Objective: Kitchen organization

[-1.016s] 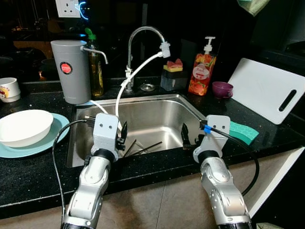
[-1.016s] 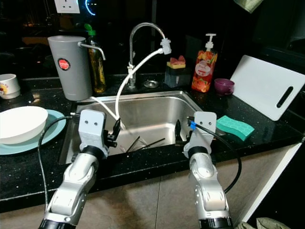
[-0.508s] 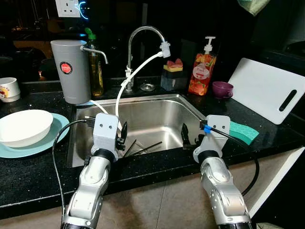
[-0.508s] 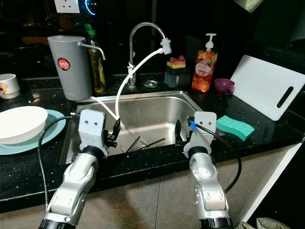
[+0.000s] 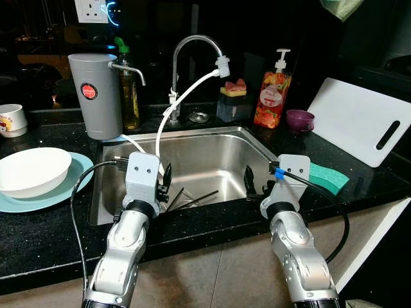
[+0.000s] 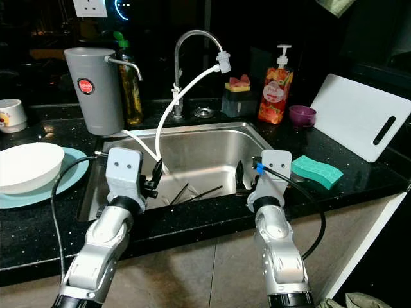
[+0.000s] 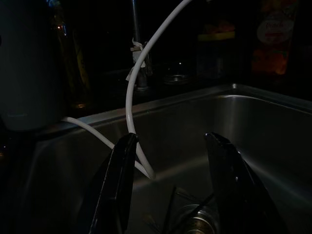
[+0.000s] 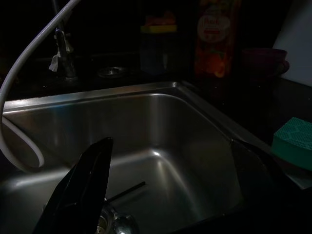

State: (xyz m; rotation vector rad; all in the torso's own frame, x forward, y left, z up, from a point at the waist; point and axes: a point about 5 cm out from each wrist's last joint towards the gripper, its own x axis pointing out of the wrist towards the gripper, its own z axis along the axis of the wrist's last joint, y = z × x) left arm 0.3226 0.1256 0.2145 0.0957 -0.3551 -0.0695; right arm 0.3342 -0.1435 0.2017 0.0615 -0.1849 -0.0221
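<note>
A black stone counter (image 5: 58, 237) runs across the scene, with a steel sink (image 5: 192, 157) set into its middle. At 2 o'clock from the sink, a white cutting board (image 5: 359, 119) leans against the wall, its long axis running from 10 o'clock to 4 o'clock, the handle slot at the lower right end. At 10 o'clock stands a grey upright canister (image 5: 95, 95). At 9 o'clock, a white bowl (image 5: 32, 170) sits on a pale blue plate (image 5: 64, 189). A curved tap (image 5: 192, 48) rises behind the sink, and a white hose (image 5: 183, 102) runs from its spout down into the basin.

The left gripper (image 5: 166, 186) hovers over the near left part of the sink, fingers spread apart and holding nothing. The right gripper (image 5: 252, 186) hovers at the near right edge, fingers also spread and empty.

A soap bottle (image 5: 273, 96) stands at 1 o'clock behind the sink. A green sponge (image 5: 327, 178) lies flat on the counter just right of the right gripper. Thin dark chopsticks (image 5: 196, 200) lie on the sink floor, pointing roughly from 8 o'clock to 2 o'clock. A small purple cup (image 5: 299, 120) sits beside the soap bottle.
</note>
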